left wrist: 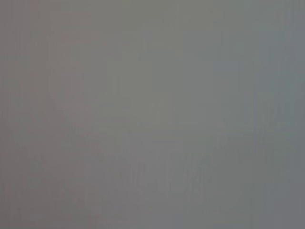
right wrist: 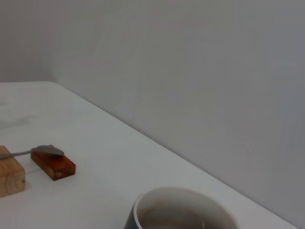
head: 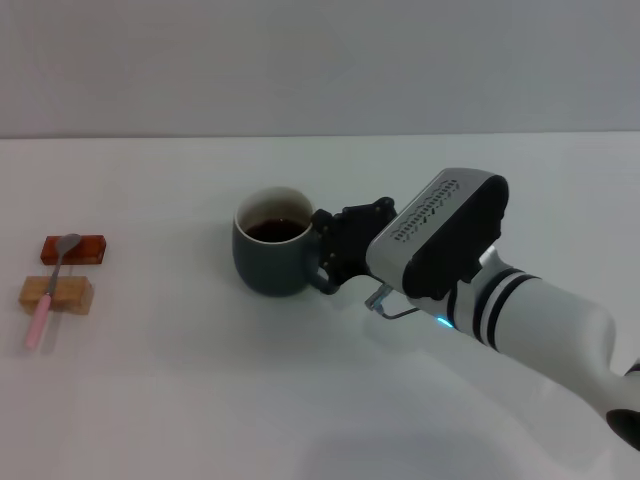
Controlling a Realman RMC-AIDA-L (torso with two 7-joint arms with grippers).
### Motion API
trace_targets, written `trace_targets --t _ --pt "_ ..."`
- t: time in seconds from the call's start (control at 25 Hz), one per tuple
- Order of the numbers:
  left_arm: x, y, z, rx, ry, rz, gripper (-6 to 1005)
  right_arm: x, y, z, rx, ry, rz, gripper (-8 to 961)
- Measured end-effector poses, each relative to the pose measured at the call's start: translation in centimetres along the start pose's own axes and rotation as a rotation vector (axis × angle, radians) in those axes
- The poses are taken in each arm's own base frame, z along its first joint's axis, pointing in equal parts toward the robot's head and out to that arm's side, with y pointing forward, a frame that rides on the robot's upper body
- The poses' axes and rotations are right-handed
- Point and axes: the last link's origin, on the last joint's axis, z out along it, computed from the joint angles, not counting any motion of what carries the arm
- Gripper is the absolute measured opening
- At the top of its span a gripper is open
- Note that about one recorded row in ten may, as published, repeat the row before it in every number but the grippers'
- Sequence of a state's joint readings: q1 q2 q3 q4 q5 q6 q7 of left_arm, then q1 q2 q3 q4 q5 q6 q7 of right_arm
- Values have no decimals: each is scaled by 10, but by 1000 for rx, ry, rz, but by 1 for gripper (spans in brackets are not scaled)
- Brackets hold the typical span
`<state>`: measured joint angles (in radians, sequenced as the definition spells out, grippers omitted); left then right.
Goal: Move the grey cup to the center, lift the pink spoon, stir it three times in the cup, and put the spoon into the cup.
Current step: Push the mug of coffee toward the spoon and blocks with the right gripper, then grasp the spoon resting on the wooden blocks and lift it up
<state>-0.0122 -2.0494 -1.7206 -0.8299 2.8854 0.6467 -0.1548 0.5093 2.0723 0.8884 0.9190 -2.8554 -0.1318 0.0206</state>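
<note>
The grey cup [head: 272, 255] stands on the white table [head: 200, 400] a little left of the middle, with dark liquid inside. My right gripper [head: 330, 250] reaches in from the right and is shut at the cup's handle. The cup's cream rim shows close up in the right wrist view [right wrist: 183, 202]. The pink spoon [head: 45, 300] lies at the far left, its metal bowl resting on a red block [head: 85, 249] and its handle across a tan block [head: 70, 295]. The spoon's bowl also shows in the right wrist view [right wrist: 47, 150]. My left gripper is out of view.
The red block [right wrist: 53, 164] and tan block [right wrist: 9, 176] show in the right wrist view too. A plain grey wall [head: 320, 60] stands behind the table's far edge. The left wrist view shows only flat grey.
</note>
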Motion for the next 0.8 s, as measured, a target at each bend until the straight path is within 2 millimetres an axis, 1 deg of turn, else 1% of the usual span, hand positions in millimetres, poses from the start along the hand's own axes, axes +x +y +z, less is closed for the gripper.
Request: trace_targets --t 0.12,0.24,0.36,0.4,0.44,0.48,0.52,0.56,0.64,0.68,0.72,0.76,0.8 --pt "0 0 0 -1 -1 0 759 -1 0 0 0 -2 3 -1" --pt "-2 3 1 -8 -7 1 758 3 -12 -4 45 -4 39 -1" --pt "-3 4 1 -11 -9 0 757 6 -31 -12 114 -15 79 -1" --pt "-3 5 1 -13 -10 -1 757 6 -31 -12 114 -15 79 -1" --pt "-3 7 1 -18 -12 -1 756 7 -38 -16 143 -23 94 -1" --pt "-4 9 0 -25 -15 -3 756 11 -53 -25 201 -39 110 -1" --pt "-5 12 0 -32 -18 -6 756 11 -53 -25 201 -39 110 -1" --pt "-7 15 0 -43 -24 -7 755 12 -60 -29 228 -49 119 -1" --pt "-7 15 0 -43 -24 -7 754 16 -75 -39 286 -72 141 -1" --pt "-9 19 -2 -57 -31 -9 754 20 -91 -50 350 -99 169 -1" --pt "-9 19 -2 -57 -31 -9 754 20 -91 -50 350 -99 169 -1" --pt "-9 19 -2 -57 -31 -9 753 23 -103 -61 402 -119 180 -1" --pt "-9 19 -2 -57 -31 -9 753 23 -103 -61 402 -119 180 -1"
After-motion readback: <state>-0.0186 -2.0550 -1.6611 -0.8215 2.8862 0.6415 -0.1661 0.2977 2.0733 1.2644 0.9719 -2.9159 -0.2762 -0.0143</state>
